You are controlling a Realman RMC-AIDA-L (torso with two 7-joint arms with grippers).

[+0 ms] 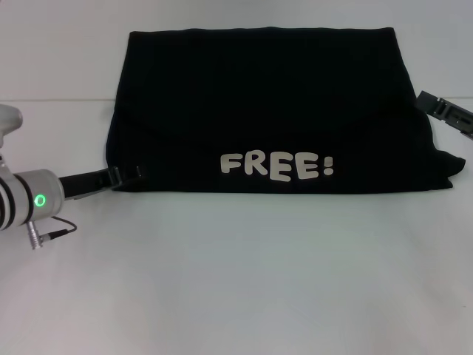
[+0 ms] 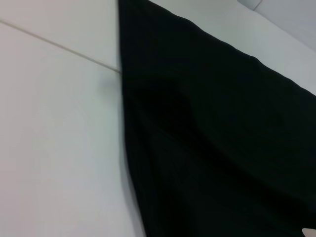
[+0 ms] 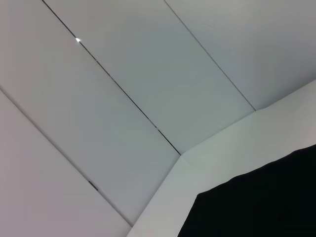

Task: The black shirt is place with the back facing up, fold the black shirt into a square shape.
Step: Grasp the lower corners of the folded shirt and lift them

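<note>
Head view: black shirt [image 1: 259,111] lying flat across the upper middle of the frame, on the white table [image 1: 236,281]. Already folded into a wide, long shape, not a square yet. Cream "FREE!" letters [image 1: 277,166] showing near its lower edge. Left gripper [image 1: 131,174] at the middle left, right at the shirt's lower left corner, touching the cloth or just beside it. Cannot tell if gripping or loose. Right gripper [image 1: 443,111] poking in at the right edge of the frame, just beside the shirt's right side. That one is open, not gripping.

Left wrist view: black cloth filling the right and middle of the frame, with soft bumps in it. Bare table on the left, with a thin seam line [image 2: 59,47] across it. No sign of the gripper's own tips here.

Right wrist view: only one corner of the shirt, at the lower right. Table edge beside it, grey wall panels [image 3: 123,74] above.

Probably time for a side-over-side fold. For a good one:
- Pinch all the layers at the corner, not just the top one.
- Lift only a little, so nothing flops open.
- Carry the side straight across and line up the edges.
- Lay it down gently, then let go.
</note>
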